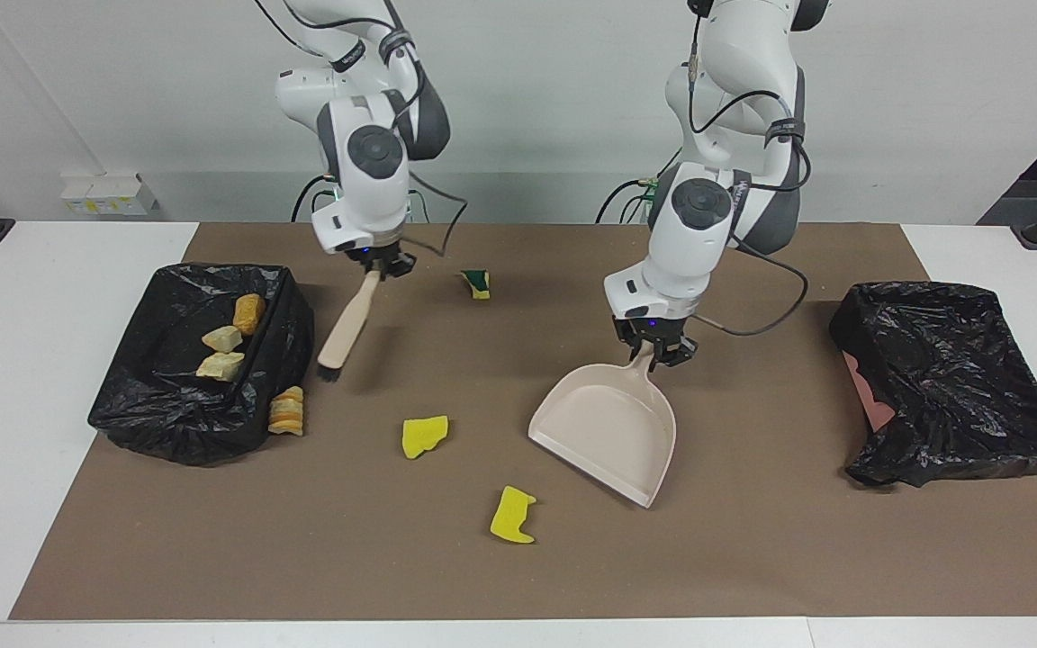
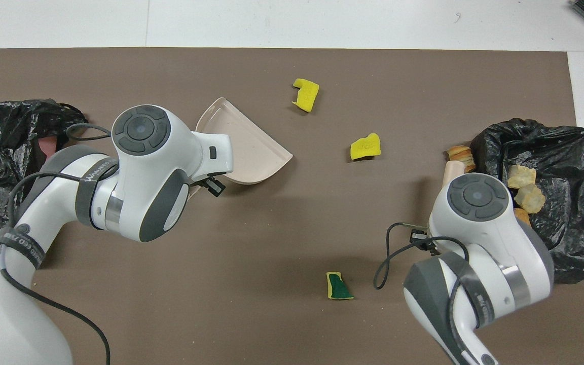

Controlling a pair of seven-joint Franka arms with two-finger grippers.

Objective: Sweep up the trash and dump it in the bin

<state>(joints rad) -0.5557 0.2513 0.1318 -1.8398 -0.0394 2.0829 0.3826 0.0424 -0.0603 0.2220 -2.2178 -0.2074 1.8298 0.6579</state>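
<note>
My left gripper (image 1: pixel 656 353) is shut on the handle of a beige dustpan (image 1: pixel 608 427), which lies slantwise low at the middle of the mat; its open pan (image 2: pixel 244 147) shows in the overhead view. My right gripper (image 1: pixel 381 265) is shut on the handle of a beige brush (image 1: pixel 345 324) that slants down, bristles near the black-bagged bin (image 1: pixel 122 405). Trash on the mat: two yellow sponge scraps (image 1: pixel 424 436) (image 1: pixel 511 515), a green-backed scrap (image 1: pixel 477 283), and a bread chunk (image 1: pixel 287 410) against the bin. Both wrists hide their fingers in the overhead view.
Several bread chunks (image 1: pixel 226 340) lie on the bin's bag at the right arm's end. A second black-bagged bin (image 1: pixel 951 382) with a pink side stands at the left arm's end. A brown mat (image 1: pixel 752 558) covers the white table.
</note>
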